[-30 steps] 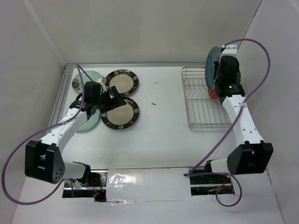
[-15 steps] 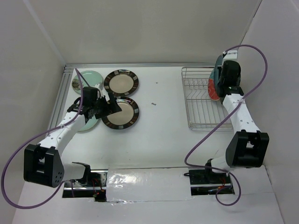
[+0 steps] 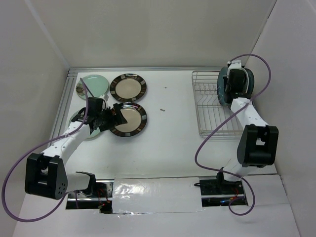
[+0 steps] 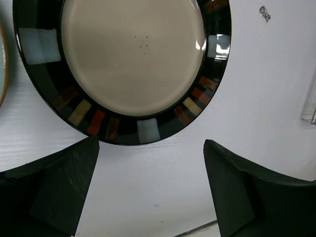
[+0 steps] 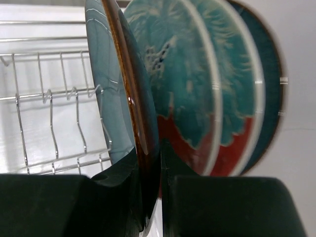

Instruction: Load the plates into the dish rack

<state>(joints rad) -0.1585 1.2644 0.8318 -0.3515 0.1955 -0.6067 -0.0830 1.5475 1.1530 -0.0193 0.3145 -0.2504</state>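
Right wrist view: gripping dark teal plate (image 5: 108,98) upright by rim in right hand (image 5: 150,207), just beside red-and-teal plates (image 5: 192,98) standing in dish rack (image 3: 210,116). Holding left hand (image 4: 150,168) open, striped plate (image 4: 133,64) flat on bench (image 4: 256,98) ahead.

My left arm reaches toward 2 o'clock, left gripper (image 4: 150,148) gaping; right gripper (image 5: 160,168), up at 12, pinches a dark teal plate (image 5: 106,89).

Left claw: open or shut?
Open: the left claw gapes wide with nothing between, the striped-rim plate just ahead.
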